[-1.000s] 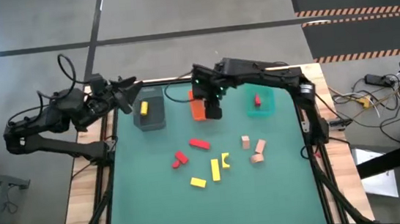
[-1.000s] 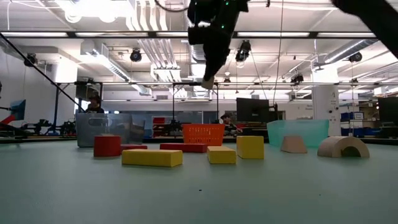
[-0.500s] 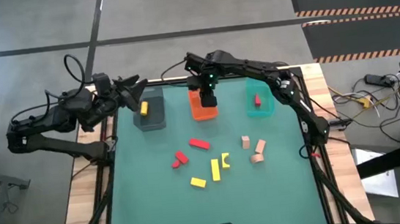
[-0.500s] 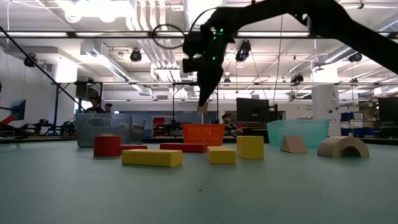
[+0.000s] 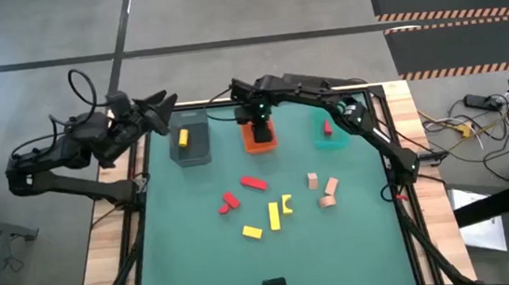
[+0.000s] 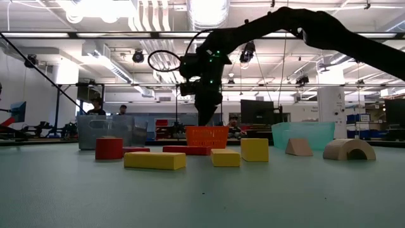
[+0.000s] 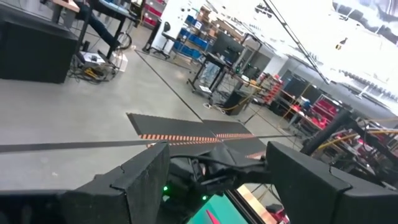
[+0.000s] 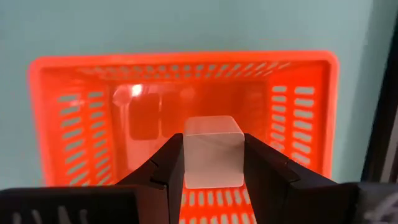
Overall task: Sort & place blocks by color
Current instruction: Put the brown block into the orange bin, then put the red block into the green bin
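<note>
My right gripper (image 5: pixel 260 125) reaches over the orange tray (image 5: pixel 249 145) by the far edge and is shut on a pale pinkish-tan cube (image 8: pixel 213 151). In the low view it (image 6: pixel 207 120) dips to the tray's rim (image 6: pixel 207 129). My left gripper (image 5: pixel 160 109) waits open beyond the far left corner, next to the grey tray (image 5: pixel 196 153), which holds a yellow block (image 5: pixel 183 137). A red block (image 5: pixel 326 128) lies in the teal tray (image 5: pixel 338 137). Red (image 5: pixel 253 183), yellow (image 5: pixel 274 216) and tan (image 5: pixel 331 187) blocks lie flat on the mat. My right gripper pinches the pale cube by two opposite side faces (image 8: pixel 186 155), one finger (image 8: pixel 166 169) on each side. It comes from above, pointing down into the orange tray. The cube sits square between the fingers over the tray's floor (image 8: pixel 143 118); whether it touches the floor I cannot tell.
The three trays stand in a row along the far edge. Loose blocks cluster mid-table: red ones (image 5: pixel 229 202), yellow ones (image 5: pixel 252 231) (image 5: pixel 287 204), tan ones (image 5: pixel 313 181) (image 5: pixel 326 201). Bare green mat (image 5: pixel 201 269) lies toward the near edge and left side.
My right gripper, carrying the pale cube, has moved toward the far edge and come down from high above the table to the orange tray's rim. It has stayed shut on the cube throughout.
</note>
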`<action>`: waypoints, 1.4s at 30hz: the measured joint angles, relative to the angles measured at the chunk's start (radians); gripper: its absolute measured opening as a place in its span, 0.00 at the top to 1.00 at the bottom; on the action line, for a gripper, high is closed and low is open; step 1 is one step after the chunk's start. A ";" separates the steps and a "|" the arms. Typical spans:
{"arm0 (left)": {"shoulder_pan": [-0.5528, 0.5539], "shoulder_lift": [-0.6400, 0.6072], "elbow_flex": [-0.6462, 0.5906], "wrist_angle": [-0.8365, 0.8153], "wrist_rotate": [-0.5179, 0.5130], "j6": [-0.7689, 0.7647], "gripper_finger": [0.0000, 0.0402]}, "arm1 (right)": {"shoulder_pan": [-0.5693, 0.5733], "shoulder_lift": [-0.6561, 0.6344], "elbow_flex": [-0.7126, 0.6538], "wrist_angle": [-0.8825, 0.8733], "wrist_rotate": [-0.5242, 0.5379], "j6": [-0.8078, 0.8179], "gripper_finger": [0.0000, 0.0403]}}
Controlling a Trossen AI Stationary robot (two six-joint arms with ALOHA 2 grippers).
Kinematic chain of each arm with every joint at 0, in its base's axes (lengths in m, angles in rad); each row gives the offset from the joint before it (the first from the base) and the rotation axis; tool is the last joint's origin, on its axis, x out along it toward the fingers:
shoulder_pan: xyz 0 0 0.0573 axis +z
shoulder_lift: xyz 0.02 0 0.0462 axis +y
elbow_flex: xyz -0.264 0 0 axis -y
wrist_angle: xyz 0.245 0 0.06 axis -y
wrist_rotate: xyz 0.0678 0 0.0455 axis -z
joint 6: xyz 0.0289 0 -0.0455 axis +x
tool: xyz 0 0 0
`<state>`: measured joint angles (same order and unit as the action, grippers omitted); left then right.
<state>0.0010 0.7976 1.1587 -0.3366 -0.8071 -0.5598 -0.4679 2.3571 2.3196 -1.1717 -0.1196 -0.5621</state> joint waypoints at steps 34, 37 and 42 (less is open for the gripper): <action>0.000 -0.006 -0.002 -0.016 -0.035 0.023 0.37 | 0.001 -0.097 -0.001 -0.006 0.064 0.228 0.56; 0.000 0.000 -0.002 -0.023 -0.011 0.023 0.37 | 0.017 -0.169 -0.001 -0.047 0.048 0.342 0.58; 0.000 0.018 -0.003 -0.081 0.090 0.016 0.37 | 0.052 -0.294 -0.001 -0.073 -0.029 0.579 0.60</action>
<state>0.0010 0.8159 1.1561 -0.4177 -0.7170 -0.5434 -0.4163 2.0633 2.3188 -1.2442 -0.1484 0.0170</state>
